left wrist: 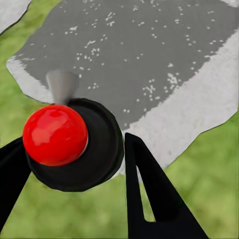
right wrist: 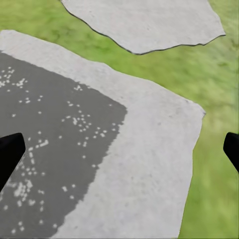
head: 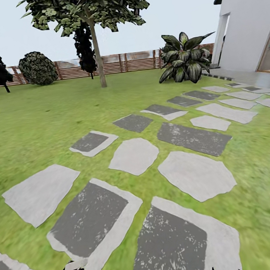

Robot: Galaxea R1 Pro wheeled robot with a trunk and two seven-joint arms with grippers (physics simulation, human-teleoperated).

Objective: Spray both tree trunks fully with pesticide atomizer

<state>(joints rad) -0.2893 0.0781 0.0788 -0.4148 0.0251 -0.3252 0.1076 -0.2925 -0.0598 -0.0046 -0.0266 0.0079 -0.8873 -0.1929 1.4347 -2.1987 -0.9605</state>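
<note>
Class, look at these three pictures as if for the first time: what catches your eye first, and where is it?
The red ball on a black round body, held between the left end effector's fingers over a grey paving slab. In the head view, the slab path crosses the lawn towards a white house. Beyond stands a tree before the fence.

home garden, lawn (head: 33, 120), stepping stones (head: 134, 155), slat fence (head: 135, 61)
</note>
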